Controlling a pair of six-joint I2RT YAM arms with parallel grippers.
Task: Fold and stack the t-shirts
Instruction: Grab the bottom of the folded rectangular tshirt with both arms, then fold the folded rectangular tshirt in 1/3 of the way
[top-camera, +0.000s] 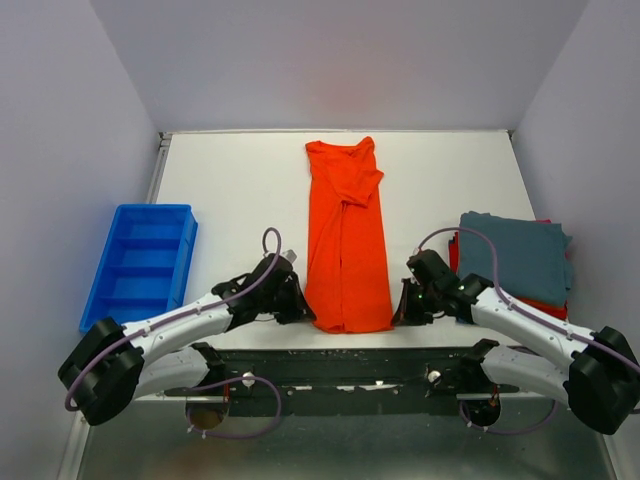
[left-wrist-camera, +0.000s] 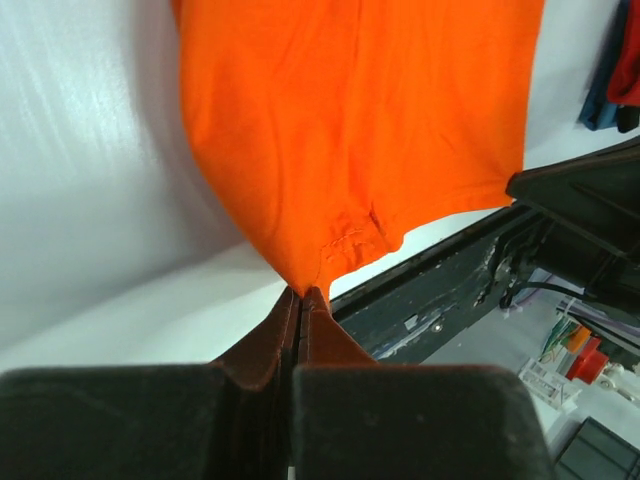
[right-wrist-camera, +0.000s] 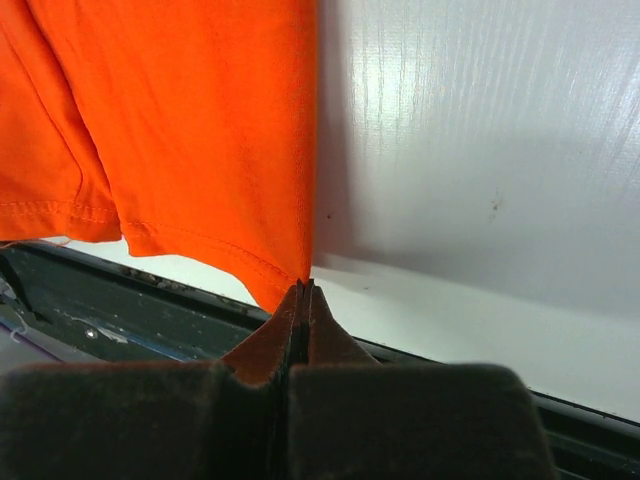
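The bright orange-red t-shirt (top-camera: 345, 240) lies folded into a long strip down the middle of the table, collar at the far end. My left gripper (top-camera: 306, 316) is shut on the shirt's near left hem corner (left-wrist-camera: 300, 280). My right gripper (top-camera: 397, 318) is shut on the near right hem corner (right-wrist-camera: 292, 285). Both corners are lifted a little off the table. A stack of folded shirts, dark teal (top-camera: 515, 255) on top with red (top-camera: 540, 305) under it, sits at the right.
A rigid blue plastic bin (top-camera: 140, 262) with compartments stands at the left. The table's white top (top-camera: 230, 190) ends at a black frame (top-camera: 350, 365) along the near edge. Grey walls close in the sides and back.
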